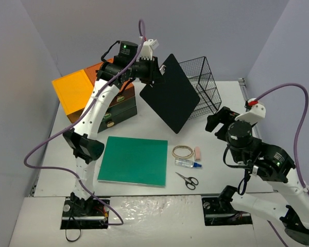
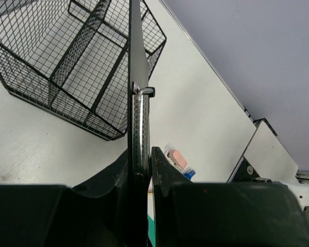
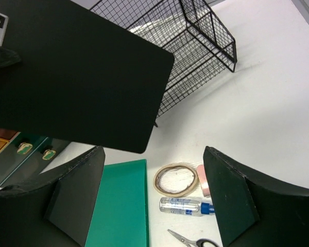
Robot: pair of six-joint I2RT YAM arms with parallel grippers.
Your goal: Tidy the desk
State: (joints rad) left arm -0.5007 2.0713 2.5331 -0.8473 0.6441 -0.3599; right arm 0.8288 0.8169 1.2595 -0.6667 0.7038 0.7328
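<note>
our left gripper [image 2: 141, 162] has its jaws clamped on the clip end of a black clipboard [image 1: 172, 95], holding it tilted in the air, one corner down, near the wire basket [image 1: 203, 85]. our right gripper [image 1: 217, 119] hangs with jaws apart and nothing between them, over the right side of the desk [image 1: 149, 128], which spreads white beneath everything. we judge the step in hand to be filing the black clipboard into the basket. next we would line its lower edge up with one compartment and lower it before letting go. the green board [image 1: 134, 160], pale ring [image 1: 183, 152], eraser [image 1: 198, 153], small bottle [image 1: 188, 163] and scissors [image 1: 187, 179] lie loose near the front.
</note>
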